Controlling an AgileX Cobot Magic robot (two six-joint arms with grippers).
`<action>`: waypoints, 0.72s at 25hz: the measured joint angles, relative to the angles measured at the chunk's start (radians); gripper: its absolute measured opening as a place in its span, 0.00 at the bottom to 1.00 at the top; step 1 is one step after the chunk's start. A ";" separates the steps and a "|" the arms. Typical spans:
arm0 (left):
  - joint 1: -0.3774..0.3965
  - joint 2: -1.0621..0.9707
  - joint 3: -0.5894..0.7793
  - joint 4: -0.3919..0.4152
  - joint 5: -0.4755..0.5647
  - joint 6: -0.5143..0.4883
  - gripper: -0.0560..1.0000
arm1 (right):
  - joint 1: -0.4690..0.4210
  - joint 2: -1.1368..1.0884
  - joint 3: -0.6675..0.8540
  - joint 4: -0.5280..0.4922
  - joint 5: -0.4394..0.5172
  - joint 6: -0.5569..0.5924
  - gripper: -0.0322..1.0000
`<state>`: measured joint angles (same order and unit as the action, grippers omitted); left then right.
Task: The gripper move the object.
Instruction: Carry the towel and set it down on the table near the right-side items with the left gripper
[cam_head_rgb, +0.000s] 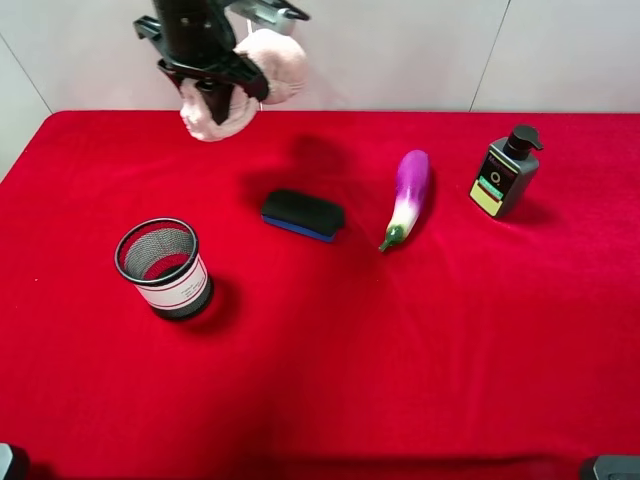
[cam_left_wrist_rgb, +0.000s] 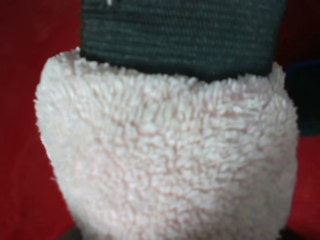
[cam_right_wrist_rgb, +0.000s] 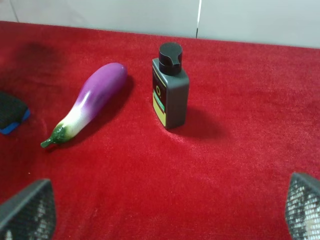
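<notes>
My left gripper (cam_head_rgb: 213, 78), a black claw on a dark arm, is shut on the pale pink-white rolled towel (cam_head_rgb: 272, 58) at its black band. It holds the towel in the air above the far left of the red table (cam_head_rgb: 400, 350). One fluffy end sticks out to the right and the other (cam_head_rgb: 208, 122) hangs below the claw. In the left wrist view the towel (cam_left_wrist_rgb: 165, 160) fills the picture, with the black band (cam_left_wrist_rgb: 180, 35) across it. My right gripper (cam_right_wrist_rgb: 166, 207) is open and empty, high over the right side of the table. Only its two mesh-patterned fingertips (cam_right_wrist_rgb: 27, 210) show.
A black mesh cup (cam_head_rgb: 164, 267) stands at the left. A dark sponge block with a blue base (cam_head_rgb: 302, 214) lies in the middle. A purple eggplant (cam_head_rgb: 407, 196) lies right of it. A dark pump bottle (cam_head_rgb: 505, 172) stands at the far right.
</notes>
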<state>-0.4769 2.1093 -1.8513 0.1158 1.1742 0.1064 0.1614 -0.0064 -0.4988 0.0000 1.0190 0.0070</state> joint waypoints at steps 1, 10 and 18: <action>-0.015 0.000 -0.001 -0.003 0.000 -0.001 0.41 | 0.000 0.000 0.000 0.000 0.000 0.000 0.70; -0.160 0.000 -0.001 -0.015 0.000 -0.003 0.41 | 0.000 0.000 0.000 0.000 0.000 0.000 0.70; -0.281 0.000 -0.001 -0.059 0.000 -0.003 0.41 | 0.000 0.000 0.000 0.000 0.000 0.000 0.70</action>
<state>-0.7579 2.1093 -1.8525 0.0569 1.1745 0.1030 0.1614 -0.0064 -0.4988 0.0000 1.0190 0.0070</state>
